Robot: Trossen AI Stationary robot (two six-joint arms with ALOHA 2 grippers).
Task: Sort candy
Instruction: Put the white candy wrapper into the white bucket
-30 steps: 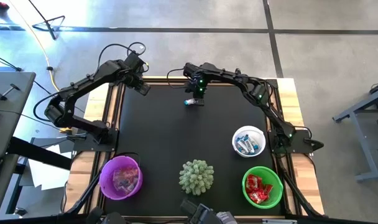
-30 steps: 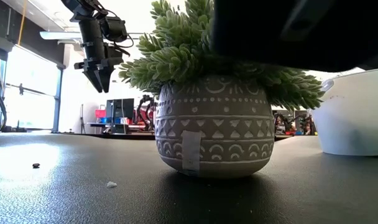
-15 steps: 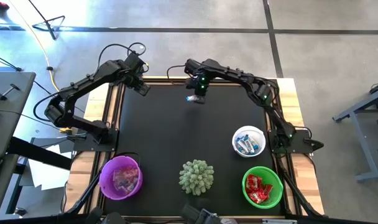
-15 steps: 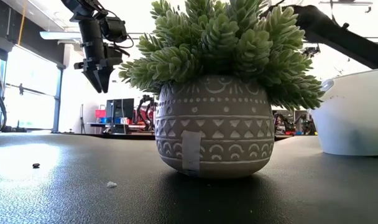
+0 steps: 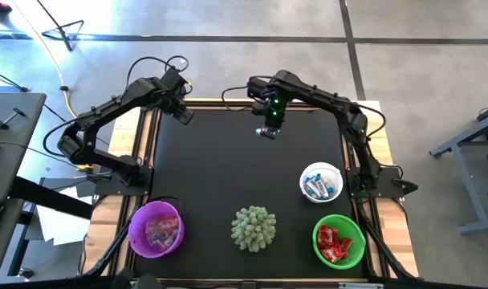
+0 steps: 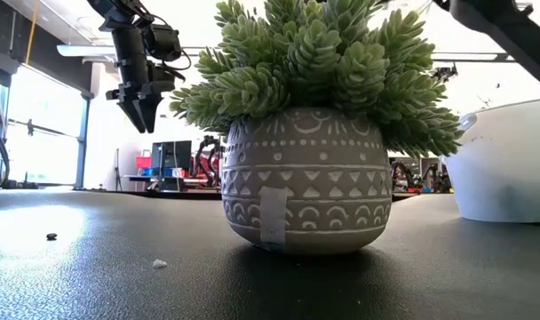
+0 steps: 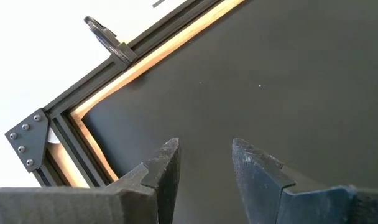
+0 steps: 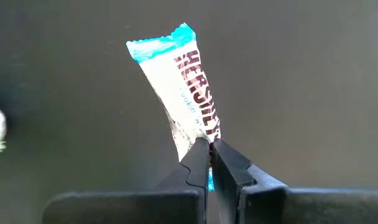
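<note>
A blue-and-white wrapped candy [image 8: 179, 87] is pinched by one end in the closed right pincer [image 8: 209, 155], held above the far middle of the black table [image 5: 220, 168]. The left pincer [image 7: 204, 163] is parted and empty over the table's far left corner. The white bowl [image 5: 321, 182] holds similar candies.

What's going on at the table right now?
The right gripper is shut on a blue-and-white candy and holds it above the far middle of the black table. The white bowl already has blue-and-white candy in it, the green bowl has red ones and the purple bowl pinkish ones. A potted plant stands between the bowls. The left gripper waits open over the far left corner.
</note>
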